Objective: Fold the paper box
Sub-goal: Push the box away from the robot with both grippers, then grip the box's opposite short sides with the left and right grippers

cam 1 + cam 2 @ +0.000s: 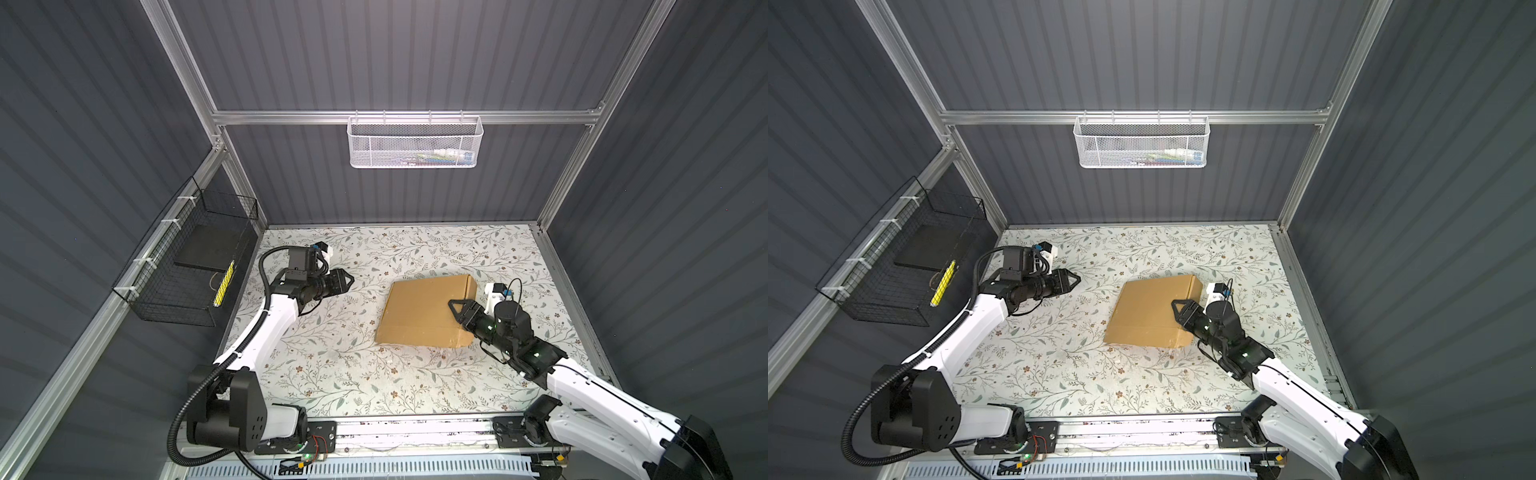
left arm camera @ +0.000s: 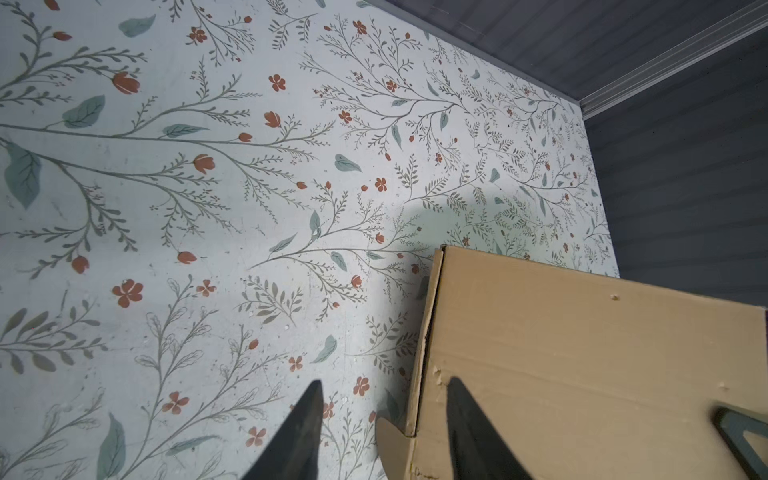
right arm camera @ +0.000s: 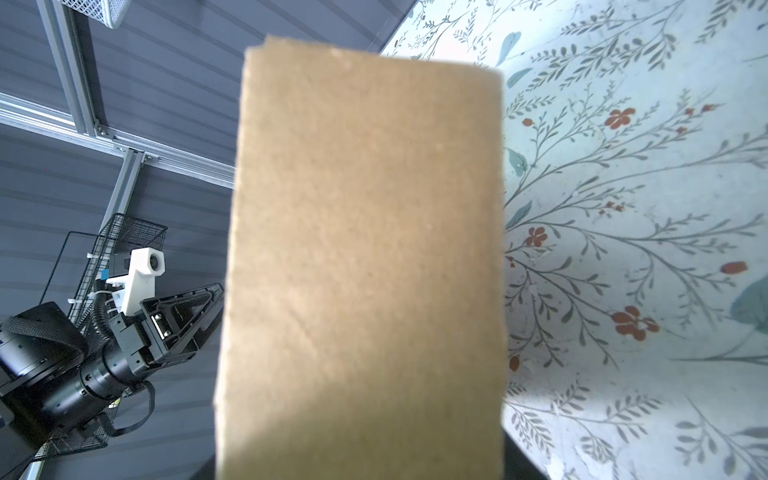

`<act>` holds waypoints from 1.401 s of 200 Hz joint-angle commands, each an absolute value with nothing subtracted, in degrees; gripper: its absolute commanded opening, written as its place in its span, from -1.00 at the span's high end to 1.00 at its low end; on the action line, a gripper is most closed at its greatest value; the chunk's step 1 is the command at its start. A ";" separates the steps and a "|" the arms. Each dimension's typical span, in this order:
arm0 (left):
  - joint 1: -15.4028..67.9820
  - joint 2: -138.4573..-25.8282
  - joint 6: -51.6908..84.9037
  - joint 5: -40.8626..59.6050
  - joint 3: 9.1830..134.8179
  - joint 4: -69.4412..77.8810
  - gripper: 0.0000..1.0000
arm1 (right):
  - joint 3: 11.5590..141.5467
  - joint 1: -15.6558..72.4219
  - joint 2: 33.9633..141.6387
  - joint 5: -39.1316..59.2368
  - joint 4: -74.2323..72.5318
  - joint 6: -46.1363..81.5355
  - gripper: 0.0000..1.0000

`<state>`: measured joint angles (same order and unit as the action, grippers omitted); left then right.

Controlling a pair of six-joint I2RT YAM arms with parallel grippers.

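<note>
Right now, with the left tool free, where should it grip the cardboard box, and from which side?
Probably the left edge of the box, approached low from the side where the left tool hovers: the box is shut but tilted, that edge is bare, and the right tool holds the right edge up.

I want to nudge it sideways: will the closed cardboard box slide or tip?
Probably tips: the right tool holds the shallow paper box's right edge up off the smooth floral tabletop. Likely light and stiff, being folded cardboard. The tab poking out at one corner might snag.
</note>
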<state>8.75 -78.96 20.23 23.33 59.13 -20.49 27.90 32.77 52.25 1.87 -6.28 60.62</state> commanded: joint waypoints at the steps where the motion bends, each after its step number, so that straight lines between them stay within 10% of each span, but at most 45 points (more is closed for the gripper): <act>1: 7.50 -81.81 22.19 30.76 60.17 -17.60 0.03 | 30.91 30.25 53.11 5.87 -4.55 58.42 -0.14; 61: 7.03 -88.90 27.71 39.20 58.11 -5.66 0.01 | 34.79 24.11 55.72 11.78 -2.72 57.30 -0.06; 175: 7.28 -91.92 37.63 49.95 52.59 13.86 -0.99 | 40.65 19.15 54.94 18.19 0.54 54.58 0.01; 280: 13.33 -95.01 48.23 52.28 51.08 30.76 -0.99 | 45.12 15.21 51.55 26.09 2.95 53.26 0.02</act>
